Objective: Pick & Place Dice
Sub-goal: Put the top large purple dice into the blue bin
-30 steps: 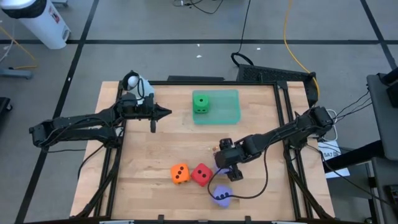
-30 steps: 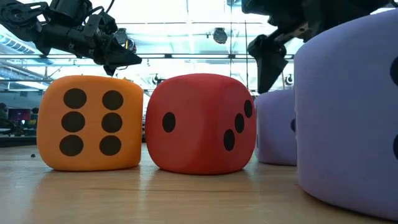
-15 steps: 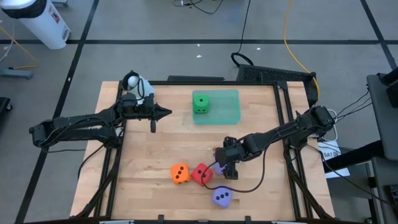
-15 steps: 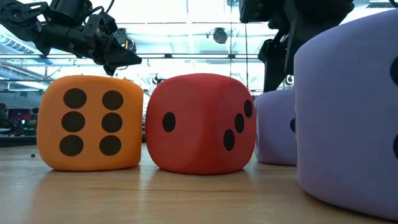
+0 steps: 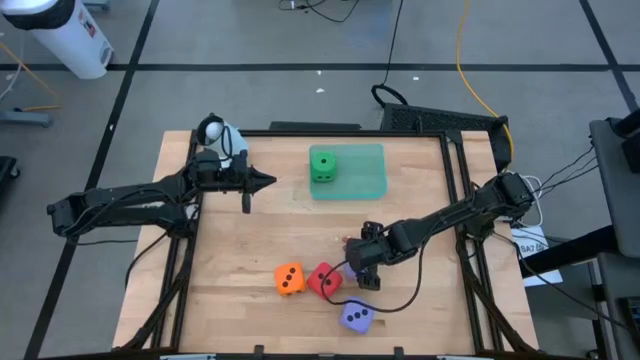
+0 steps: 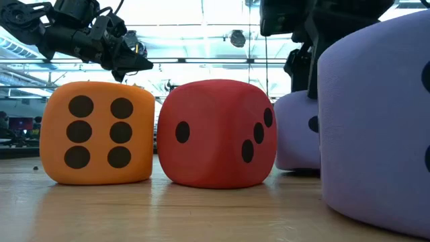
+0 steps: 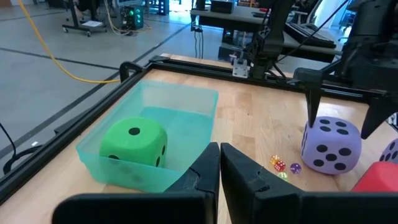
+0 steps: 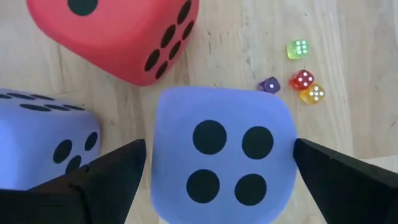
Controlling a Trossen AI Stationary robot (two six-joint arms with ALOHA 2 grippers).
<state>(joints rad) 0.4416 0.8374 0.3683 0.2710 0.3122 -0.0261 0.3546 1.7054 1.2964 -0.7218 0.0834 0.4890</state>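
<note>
With the right gripper wide open around the purple die at five o'clock on the table, go straight down, squeeze softly, then lift clear of the red die.

Red die and purple die crowd the straddled die.

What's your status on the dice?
Right gripper open, straddling a purple die, not closed. Left gripper shut, idle beside the tray. Green die in tray. Red die close alongside.
</note>
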